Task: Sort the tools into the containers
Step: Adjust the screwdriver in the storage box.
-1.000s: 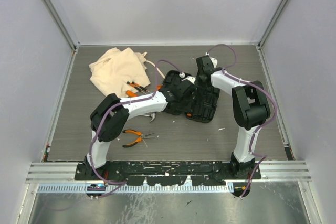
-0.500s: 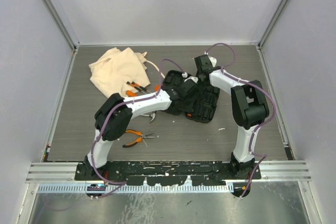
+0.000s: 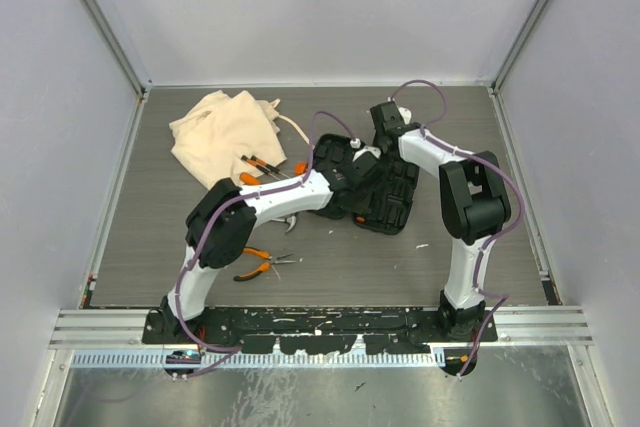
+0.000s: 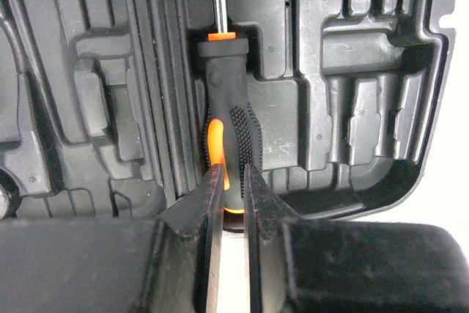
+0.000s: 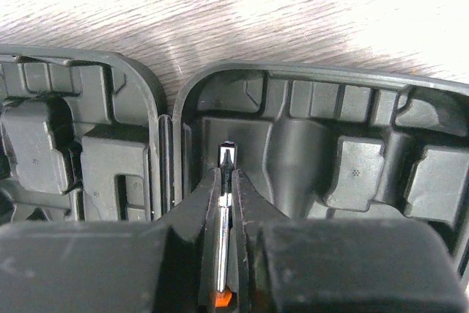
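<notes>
Sorting is only beginning, judging by the layout.

- Near the arm bases, orange-handled pliers [image 3: 262,262] are lying loose on the desk [image 3: 340,257]. A second tool [image 3: 290,223] is showing from under the left arm, too hidden to identify.
- Mid-desk, the black case [image 3: 395,202] is lying open. The left gripper [image 4: 232,197] is pressing down on the butt of a screwdriver [image 4: 227,137], whose handle is sitting in a moulded slot. The right gripper [image 5: 227,181] is pressing together on a thin steel shaft above another recess. It is probably the same screwdriver, but I cannot confirm this.
- Further left, loose screwdrivers [image 3: 258,167] are waiting beside the cloth bag [image 3: 220,132], which is lying crumpled at the far side. Nothing is showing inside it.

Remaining: seat this screwdriver, then sort everything else.
</notes>
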### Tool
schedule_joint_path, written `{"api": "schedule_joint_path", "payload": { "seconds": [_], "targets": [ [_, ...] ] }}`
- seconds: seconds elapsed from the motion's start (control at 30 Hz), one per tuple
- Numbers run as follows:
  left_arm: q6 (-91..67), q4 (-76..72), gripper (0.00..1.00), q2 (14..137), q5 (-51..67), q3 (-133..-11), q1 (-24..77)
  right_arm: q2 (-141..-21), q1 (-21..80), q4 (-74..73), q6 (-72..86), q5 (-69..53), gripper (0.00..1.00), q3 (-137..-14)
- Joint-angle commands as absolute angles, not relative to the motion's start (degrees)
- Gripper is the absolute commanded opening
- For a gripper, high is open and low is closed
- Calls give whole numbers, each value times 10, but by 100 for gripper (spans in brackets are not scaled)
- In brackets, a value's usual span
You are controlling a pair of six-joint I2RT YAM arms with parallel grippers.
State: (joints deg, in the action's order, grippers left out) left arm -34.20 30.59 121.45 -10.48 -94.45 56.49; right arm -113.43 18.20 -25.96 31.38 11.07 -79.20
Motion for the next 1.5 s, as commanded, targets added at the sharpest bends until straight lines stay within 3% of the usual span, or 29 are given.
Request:
{"api": "schedule_joint_path", "payload": {
  "seconds": [0.0, 0.83, 1.47],
  "targets": [
    [-321, 461, 13, 1270, -126, -866, 567, -1189, 165, -318, 297, 145, 1, -716],
    [-377, 415, 13, 1136, -131, -622, 598, -1117, 257, -282, 363, 130, 1, -607],
    [-338, 410, 12, 1139, -116, -637, 602, -1192, 263, -248, 380, 86, 1, -584]
  ]
}}
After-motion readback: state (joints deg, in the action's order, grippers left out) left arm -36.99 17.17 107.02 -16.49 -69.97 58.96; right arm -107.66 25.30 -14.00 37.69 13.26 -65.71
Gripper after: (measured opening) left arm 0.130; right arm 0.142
